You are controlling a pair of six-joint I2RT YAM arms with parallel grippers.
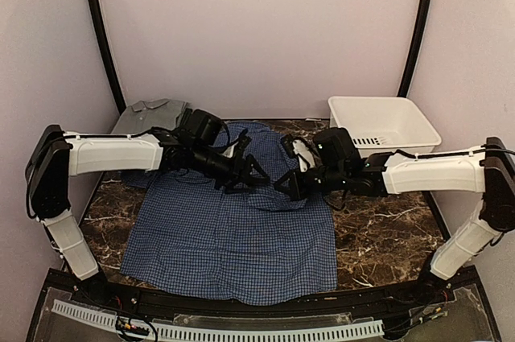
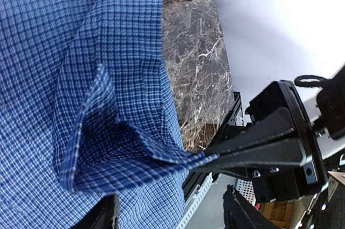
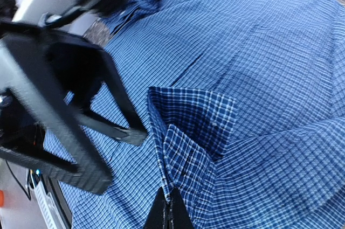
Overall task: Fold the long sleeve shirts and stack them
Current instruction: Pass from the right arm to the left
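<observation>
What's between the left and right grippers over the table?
Only a raised fold of the blue fine-checked cloth shirt, pinched by the right gripper; left gripper open beside it. Top external and left wrist views show it.

Dark marble table (image 1: 386,221). Blue checked shirt (image 1: 233,253) spread over its middle, beneath the left pincer (image 1: 256,175) and right pincer (image 1: 283,185), most of it on their near side. Grey shirt (image 1: 157,109) lies beyond and left of the left pincer; white tub (image 1: 382,117) sits beyond and right of the right pincer.
</observation>
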